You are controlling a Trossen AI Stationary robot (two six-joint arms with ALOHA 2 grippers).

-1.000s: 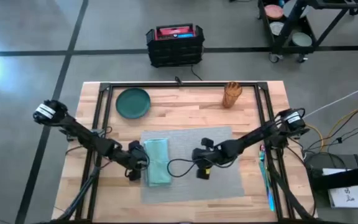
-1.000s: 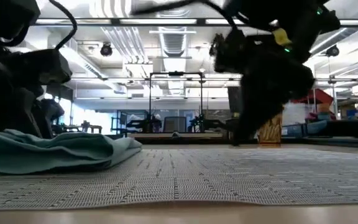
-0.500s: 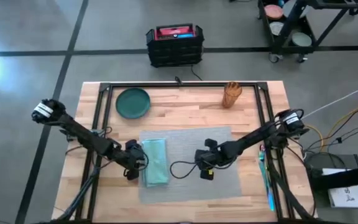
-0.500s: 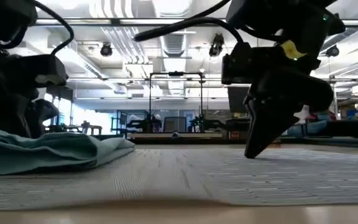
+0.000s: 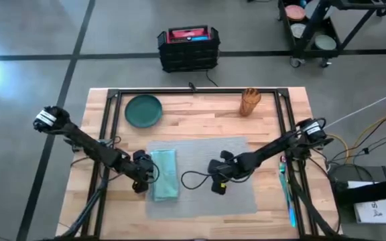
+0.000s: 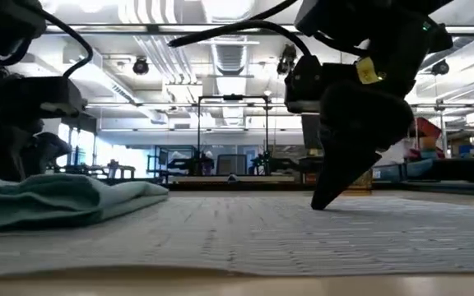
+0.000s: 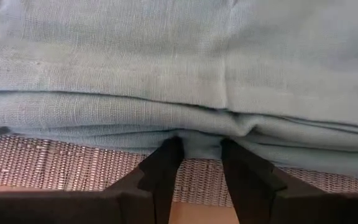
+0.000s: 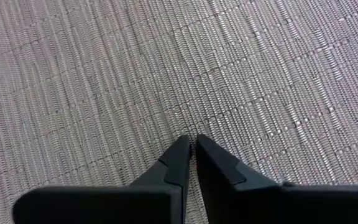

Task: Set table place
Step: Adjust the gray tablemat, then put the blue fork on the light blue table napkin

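On table centre | placemat, long axis left-right | right gripper pinched closed, pressing mat middle | left gripper apparently clasping napkin at mat's left end

1. The table: large rect. top of light wooden planks, framed w/ black metal rails along the edges; seen whole in the high view.
2. The place: flat grey woven rect. placemat, laid on the near-centre of the table, long side running left-right, edges slightly askew to the table's rails.
3. Weave is seen close up in the right wrist view: fine ribbed grey strands, lying flat, no folds.
4. In the low view the mat is seen spread level across the foreground, its near edge just above bare wood.
5. Its left part is covered by a folded cloth; the rest is shown bare.
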